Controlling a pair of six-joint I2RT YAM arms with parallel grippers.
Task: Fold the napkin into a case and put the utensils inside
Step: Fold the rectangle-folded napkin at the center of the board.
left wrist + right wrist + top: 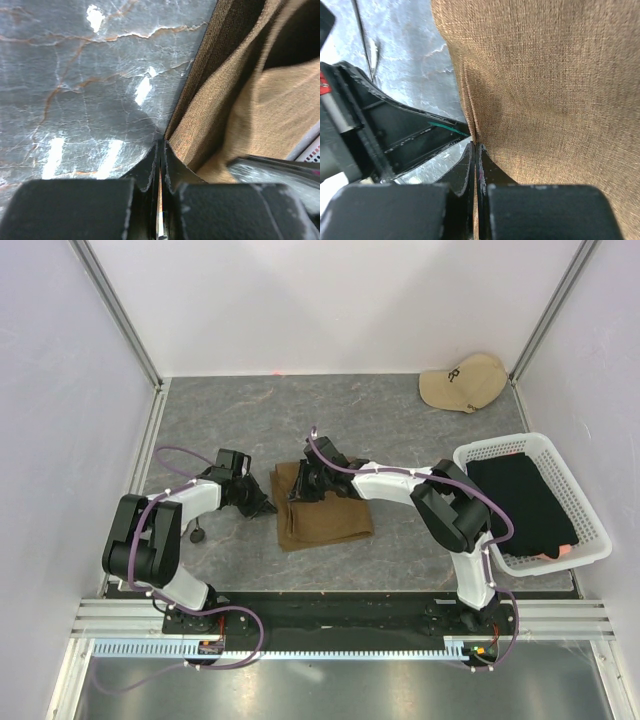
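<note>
Two grippers meet at the napkin (325, 512), which lies loosely folded in the middle of the worktop (240, 420). The left gripper (161, 148) is clenched at the cloth's left edge, with a thin sliver of fabric showing between its closed fingers (147, 167). The right gripper (474, 148) is clamped too, pinching a raised crease of the napkin near the middle of its left side, just beside the left gripper. Layers of cloth stand up in folds next to the left gripper. A white basket (590, 540) holding black fabric (520, 502) sits at the right, well apart from the napkin. A beige cap (462, 382) lies in the far right corner.
</note>
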